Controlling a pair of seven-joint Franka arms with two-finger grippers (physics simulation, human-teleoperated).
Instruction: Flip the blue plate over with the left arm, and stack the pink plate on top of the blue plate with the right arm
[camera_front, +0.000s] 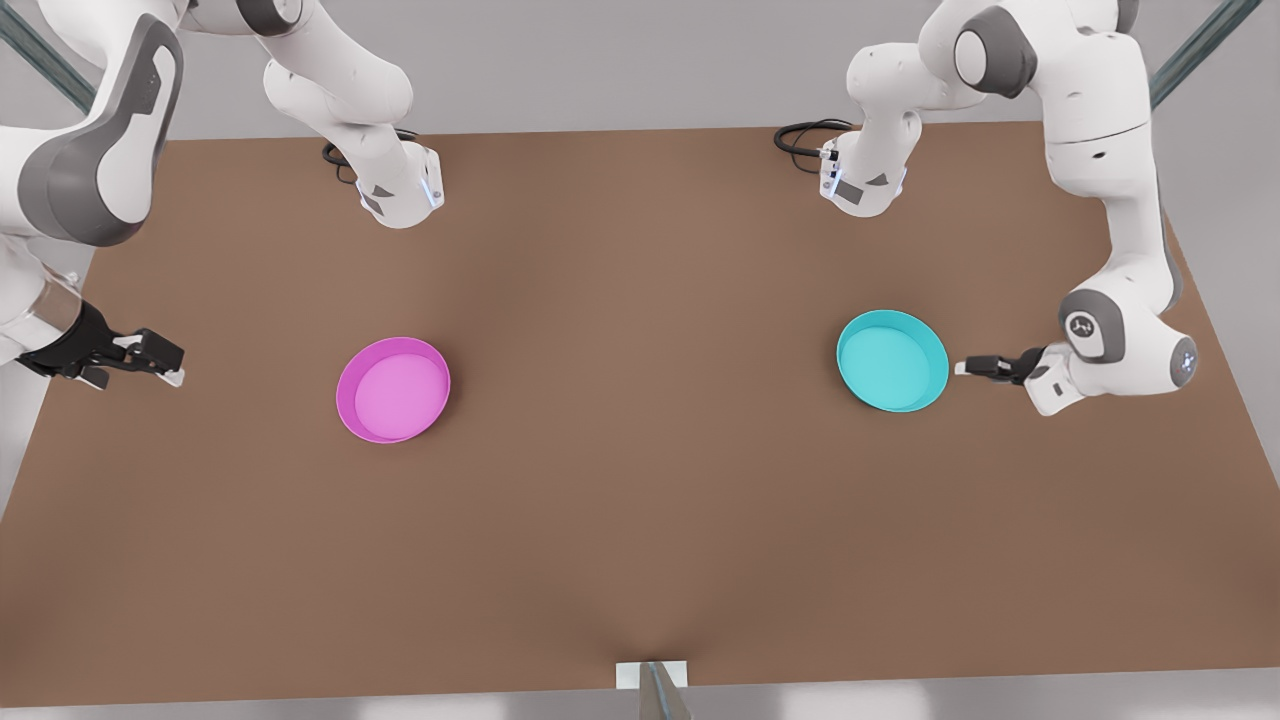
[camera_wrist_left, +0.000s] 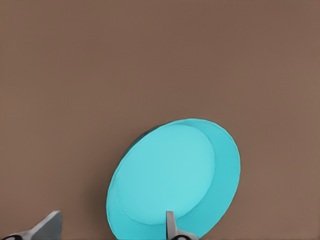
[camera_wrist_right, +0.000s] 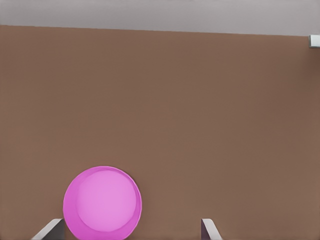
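- The blue plate (camera_front: 892, 360) looks like smooth plastic, with a soft satin sheen inside.
- The pink plate (camera_front: 393, 389) has the same smooth plastic look, its inside a paler matt pink.
- The table (camera_front: 640, 520) is a matt brown, even and without grain.
- The left arm (camera_front: 1110, 200) and right arm (camera_front: 90, 150) have smooth white shells with grey matt joint covers.
- Both arms' jaws look pale grey, with dark parts near their bases.

1. A flat brown surface (camera_front: 640, 450) is seen, with both dishes carried directly on it.
2. The pink plate (camera_front: 393, 390) is laid rim-up toward the front view's left.
3. The blue plate (camera_front: 892, 361) is laid rim-up toward the front view's right, well apart.
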